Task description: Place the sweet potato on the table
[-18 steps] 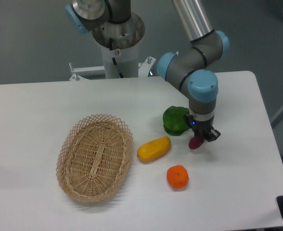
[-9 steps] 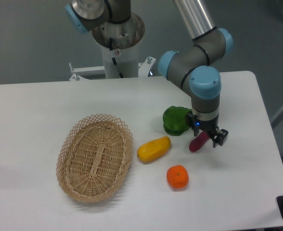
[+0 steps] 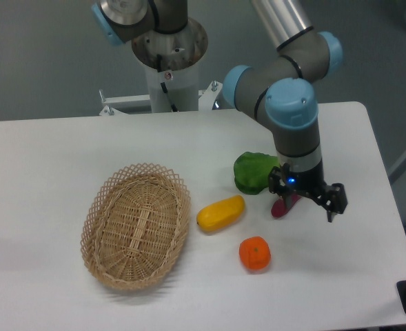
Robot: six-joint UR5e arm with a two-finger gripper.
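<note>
The sweet potato (image 3: 282, 206), a small dark reddish-purple tuber, lies on the white table (image 3: 58, 158) just right of the green pepper. My gripper (image 3: 303, 201) hangs over it with its jaws spread wide. One finger is near the tuber's upper end and the other is off to its right. The gripper holds nothing. Part of the tuber is hidden behind the gripper body.
A green pepper (image 3: 252, 172) sits to the left of the gripper. A yellow oblong fruit (image 3: 220, 213) and a round orange (image 3: 255, 253) lie in front of it. An oval wicker basket (image 3: 136, 224) stands at the left. The table's right edge is close by.
The jaws have opened and let go of the sweet potato, which now rests on the table. The gripper has turned and shifted slightly right.
</note>
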